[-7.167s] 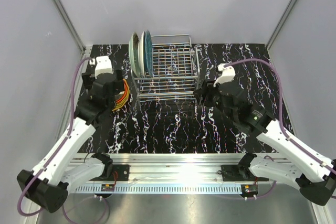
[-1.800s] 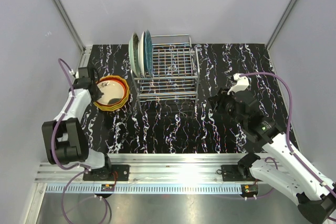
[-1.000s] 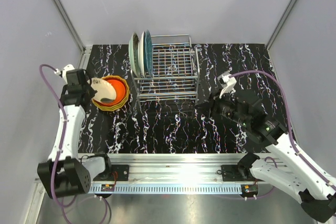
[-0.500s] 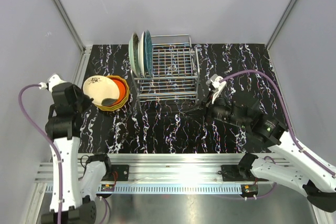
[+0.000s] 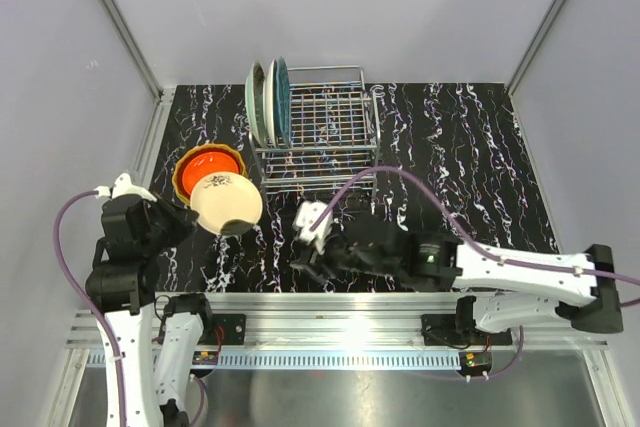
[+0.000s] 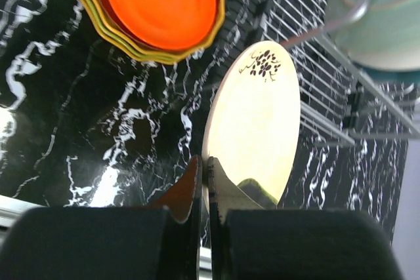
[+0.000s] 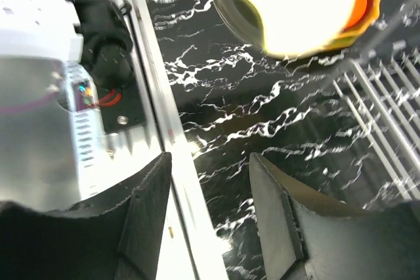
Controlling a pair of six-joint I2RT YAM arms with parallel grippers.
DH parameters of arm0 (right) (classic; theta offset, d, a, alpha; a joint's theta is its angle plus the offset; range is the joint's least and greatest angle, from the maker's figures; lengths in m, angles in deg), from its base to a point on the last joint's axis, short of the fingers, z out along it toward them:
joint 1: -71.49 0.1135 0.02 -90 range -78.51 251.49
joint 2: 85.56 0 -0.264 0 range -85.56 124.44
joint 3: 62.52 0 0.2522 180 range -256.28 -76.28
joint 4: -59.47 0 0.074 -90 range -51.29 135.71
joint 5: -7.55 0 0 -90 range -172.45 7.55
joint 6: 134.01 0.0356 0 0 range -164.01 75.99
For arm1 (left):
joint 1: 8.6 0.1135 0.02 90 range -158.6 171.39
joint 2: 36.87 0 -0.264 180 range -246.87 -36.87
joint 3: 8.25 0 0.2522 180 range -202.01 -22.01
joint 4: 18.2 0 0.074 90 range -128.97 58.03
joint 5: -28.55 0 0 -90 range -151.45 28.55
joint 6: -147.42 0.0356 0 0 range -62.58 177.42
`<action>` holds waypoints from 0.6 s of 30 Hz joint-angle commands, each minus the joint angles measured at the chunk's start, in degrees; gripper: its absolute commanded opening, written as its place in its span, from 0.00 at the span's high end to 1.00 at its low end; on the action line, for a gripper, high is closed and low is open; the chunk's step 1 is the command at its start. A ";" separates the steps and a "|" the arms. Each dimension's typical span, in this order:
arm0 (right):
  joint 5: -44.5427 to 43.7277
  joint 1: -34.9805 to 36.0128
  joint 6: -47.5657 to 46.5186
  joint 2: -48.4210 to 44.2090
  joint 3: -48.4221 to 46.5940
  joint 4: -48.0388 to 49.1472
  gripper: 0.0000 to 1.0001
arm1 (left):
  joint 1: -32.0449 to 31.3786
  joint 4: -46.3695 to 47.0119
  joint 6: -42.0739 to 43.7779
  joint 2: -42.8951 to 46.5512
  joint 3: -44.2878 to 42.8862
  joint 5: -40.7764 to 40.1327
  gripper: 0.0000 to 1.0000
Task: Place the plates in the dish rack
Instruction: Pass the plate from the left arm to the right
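My left gripper (image 5: pixel 196 217) (image 6: pixel 205 176) is shut on the near rim of a cream plate (image 5: pixel 229 203) (image 6: pixel 257 122) with a small dark flower print, held tilted on edge above the table. A stack of plates topped by an orange one (image 5: pixel 206 165) (image 6: pixel 156 3) lies just behind it on the left. The chrome wire dish rack (image 5: pixel 325 137) (image 6: pixel 308 70) holds a pale mint plate (image 5: pixel 257 105) (image 6: pixel 387 14) and a teal plate (image 5: pixel 281 99) upright at its left end. My right gripper (image 5: pixel 305 255) (image 7: pixel 211 196) is open and empty, high over the front middle, facing the cream plate (image 7: pixel 289 4).
An aluminium rail (image 5: pixel 330 309) (image 7: pixel 170 129) runs along the table's front edge, right beside my right fingers (image 7: pixel 152 204). The left arm's base mount (image 7: pixel 108 44) sits on it. Grey walls close the left, back and right sides.
The left arm lifted the cream plate off the stack and carried it nearer and rightward, baring the orange plate. The right arm swung left across the front, and its jaws opened wider.
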State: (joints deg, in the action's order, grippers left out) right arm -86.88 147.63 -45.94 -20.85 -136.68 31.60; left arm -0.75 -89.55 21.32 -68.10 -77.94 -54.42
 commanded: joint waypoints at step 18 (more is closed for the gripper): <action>-29.14 10.61 -26.19 33.19 -13.34 21.31 0.37 | -3.29 4.05 0.59 2.66 5.47 13.27 1.00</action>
State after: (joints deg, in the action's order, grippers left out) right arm -110.70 158.23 -68.19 10.34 -147.09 46.60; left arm -3.83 -89.18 21.49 -65.15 -71.99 -45.94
